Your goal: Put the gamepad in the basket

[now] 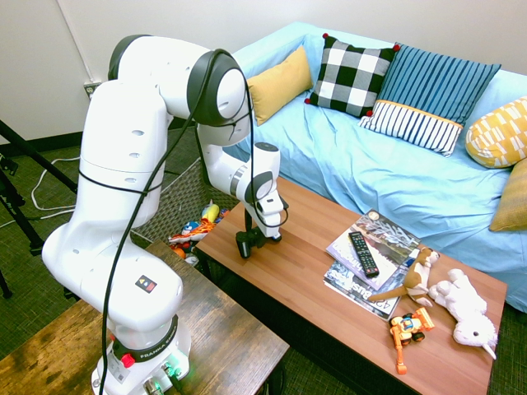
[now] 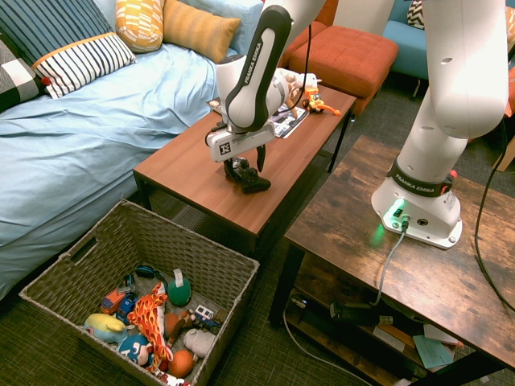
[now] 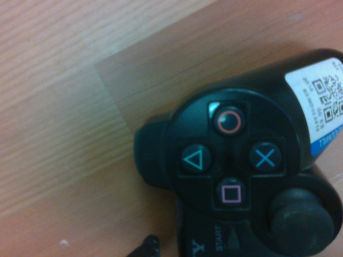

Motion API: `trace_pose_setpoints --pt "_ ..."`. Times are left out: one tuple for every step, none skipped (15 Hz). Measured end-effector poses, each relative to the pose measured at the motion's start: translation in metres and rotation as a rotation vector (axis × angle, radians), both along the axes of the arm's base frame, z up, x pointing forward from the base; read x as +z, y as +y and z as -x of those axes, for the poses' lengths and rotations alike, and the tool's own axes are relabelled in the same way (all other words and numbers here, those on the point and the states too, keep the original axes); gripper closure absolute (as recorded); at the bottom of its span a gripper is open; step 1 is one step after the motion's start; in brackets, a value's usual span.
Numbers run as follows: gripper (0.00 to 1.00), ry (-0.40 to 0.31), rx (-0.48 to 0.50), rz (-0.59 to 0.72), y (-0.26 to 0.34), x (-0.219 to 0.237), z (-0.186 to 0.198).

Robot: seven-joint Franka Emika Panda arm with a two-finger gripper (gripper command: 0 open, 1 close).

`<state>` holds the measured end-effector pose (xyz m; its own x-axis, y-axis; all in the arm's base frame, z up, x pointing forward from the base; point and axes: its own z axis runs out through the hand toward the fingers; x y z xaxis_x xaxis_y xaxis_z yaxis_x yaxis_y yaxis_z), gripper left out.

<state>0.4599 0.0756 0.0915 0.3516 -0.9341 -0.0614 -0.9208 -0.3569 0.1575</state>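
Black gamepad [image 2: 251,180] on table [image 2: 189,173], pincer [image 2: 245,170] pinching it; only wrist view shows coloured shape buttons, white QR sticker [image 3: 319,107].

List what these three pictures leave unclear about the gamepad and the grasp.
- Gamepad: wrist view cuts off its lower and right parts.
- First exterior view: the end effector covers the gamepad; only a dark shape shows.
- Second exterior view: end effector sits right over the gamepad; whether it grips is too small to tell.
- Sticker print: blurred, unreadable.
- Basket: first exterior view hides most behind the arm.
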Motion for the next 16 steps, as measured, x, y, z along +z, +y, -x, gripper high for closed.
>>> trace_pose_setpoints --pt "1.00 -0.003 0.000 -0.004 -0.001 -0.003 0.000" --pt "1.00 -0.008 0.002 -0.010 -0.002 -0.005 0.000" --pt "1.00 -0.012 0.003 -0.015 -0.002 -0.006 0.000" --pt "1.00 -0.015 0.004 -0.018 -0.003 -0.007 0.000" --pt "1.00 -0.018 0.006 -0.021 -0.003 -0.007 0.000" --pt "1.00 -0.023 0.010 -0.023 -0.003 -0.007 -0.001" --pt "1.00 -0.031 0.017 -0.024 -0.003 -0.006 -0.002" --pt "1.00 -0.043 0.031 -0.027 -0.002 -0.003 -0.003" --pt "1.00 -0.059 0.051 -0.030 0.000 0.003 -0.005" --pt "1.00 -0.074 0.071 -0.034 0.003 0.012 -0.006" --pt "1.00 -0.091 0.095 -0.038 0.006 0.022 -0.006" --pt "1.00 -0.113 0.129 -0.034 0.011 0.037 -0.005" --pt "1.00 -0.141 0.168 -0.025 0.017 0.055 -0.005" --pt "1.00 -0.166 0.211 -0.010 0.027 0.074 -0.004" --pt "1.00 -0.185 0.247 0.013 0.042 0.095 -0.004" --pt "1.00 -0.201 0.280 0.037 0.063 0.114 -0.004"
